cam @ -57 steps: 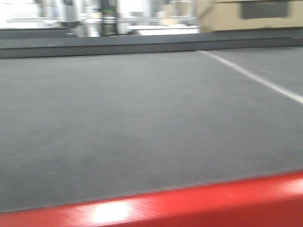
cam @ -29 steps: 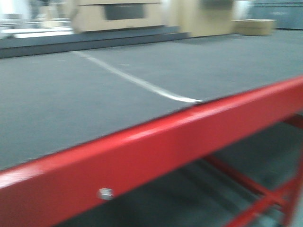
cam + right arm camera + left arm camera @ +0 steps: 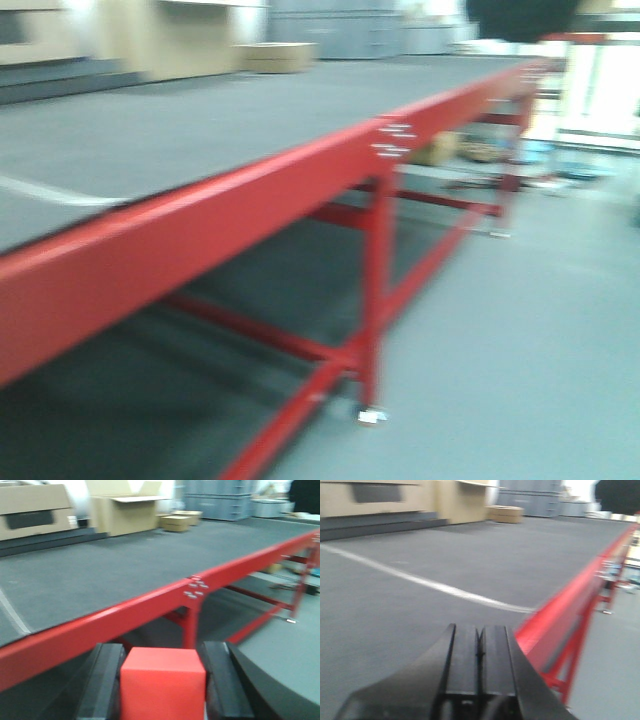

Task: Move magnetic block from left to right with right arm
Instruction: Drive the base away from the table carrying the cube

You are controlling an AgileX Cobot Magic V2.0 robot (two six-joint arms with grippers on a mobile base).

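Jaws: right gripper [image 3: 162,677] clamped on block [image 3: 163,685]; left gripper [image 3: 479,662] pressed together, empty.
Table [image 3: 180,120]: grey top, red rail [image 3: 200,215], lying leftward.
Block: held low, this side of the rail.
Progress: picked up; carrying.
Change: front view swung right past white line [image 3: 50,192], onto floor [image 3: 520,330].

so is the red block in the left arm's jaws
No, the left gripper has its jaws shut empty; the magnetic block sits in the right gripper.
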